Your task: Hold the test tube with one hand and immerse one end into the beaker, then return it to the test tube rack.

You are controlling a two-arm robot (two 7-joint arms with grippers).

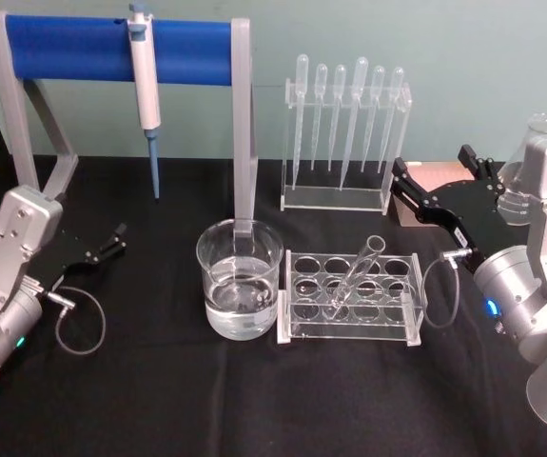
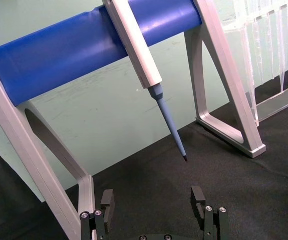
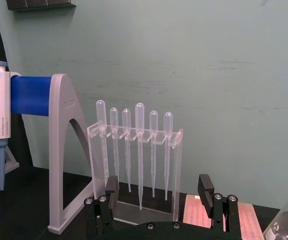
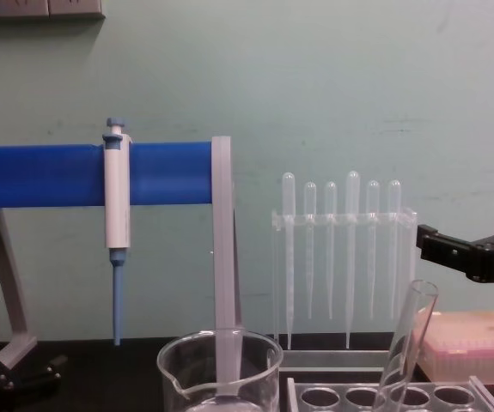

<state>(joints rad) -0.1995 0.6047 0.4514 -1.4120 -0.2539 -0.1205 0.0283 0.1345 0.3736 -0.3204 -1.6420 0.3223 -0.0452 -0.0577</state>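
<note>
The test tube (image 1: 357, 276) leans in a clear rack (image 1: 406, 335) at the table's middle, its rim up and to the right; it also appears in the chest view (image 4: 405, 343). Just left of the rack stands the beaker (image 1: 240, 290), partly filled with clear liquid (image 4: 221, 369). My right gripper (image 1: 432, 160) hovers open behind and to the right of the rack, holding nothing (image 3: 159, 187). On the left, my left gripper (image 1: 118, 238) rests low and open, well apart from the beaker, with nothing between its fingers (image 2: 153, 200).
A grey stand with a blue bar (image 1: 111, 48) carries a hanging micropipette (image 1: 146, 105) behind the beaker. A clear rack of several plastic pipettes (image 1: 344, 133) stands at the back. A pink box (image 4: 474, 343) and a glass flask (image 1: 539, 133) sit at the far right.
</note>
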